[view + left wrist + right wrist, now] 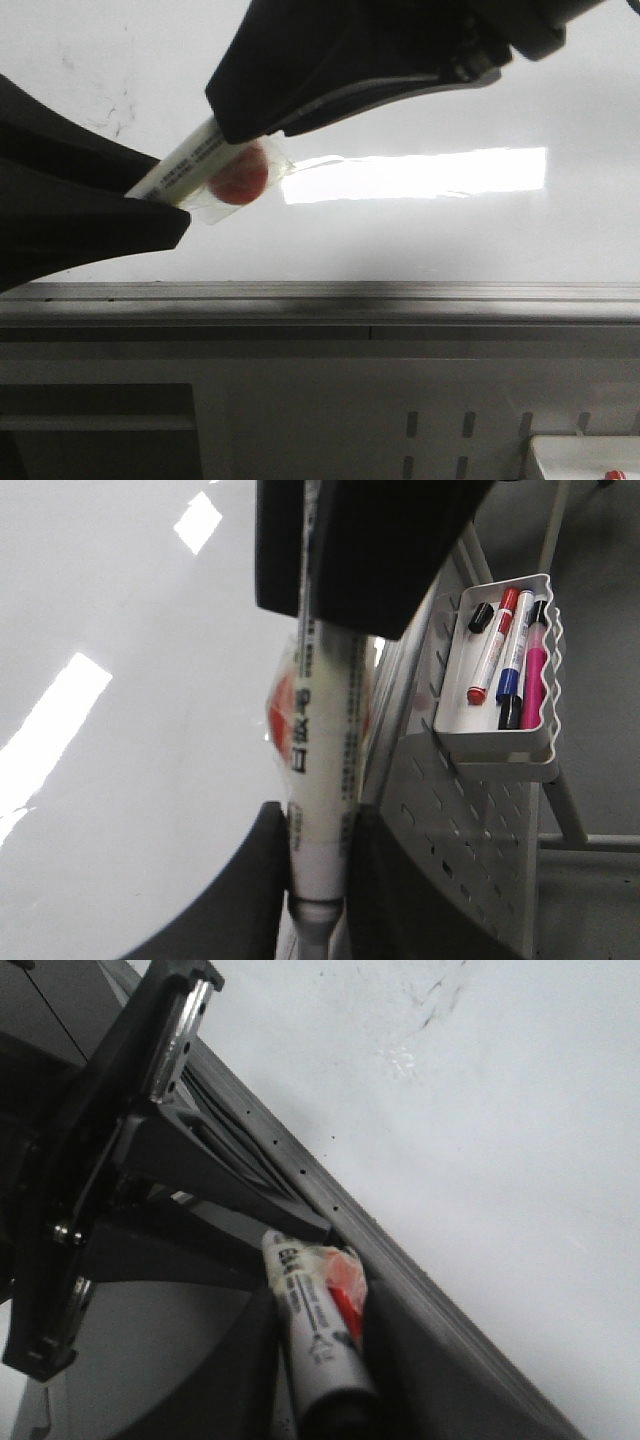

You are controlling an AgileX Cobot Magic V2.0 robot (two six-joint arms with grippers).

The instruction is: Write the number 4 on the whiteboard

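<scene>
A white marker (190, 165) with black print and a red disc taped to its barrel (240, 178) is held in front of the whiteboard (450, 80). My left gripper (150, 195) is shut on its lower end, which shows in the left wrist view (318, 870). My right gripper (230, 125) is closing on its other end, the dark-capped one, as the right wrist view (325, 1360) shows. The marker (325, 730) runs straight between the two grippers. No number 4 is in view; only faint grey smudges (115, 110) mark the board.
The board's grey metal rail (400, 295) runs below the grippers. A bright rectangular reflection (420, 172) lies on the board. A white tray (545, 750) holding several spare markers hangs on a perforated panel; it also shows in the front view (580, 455).
</scene>
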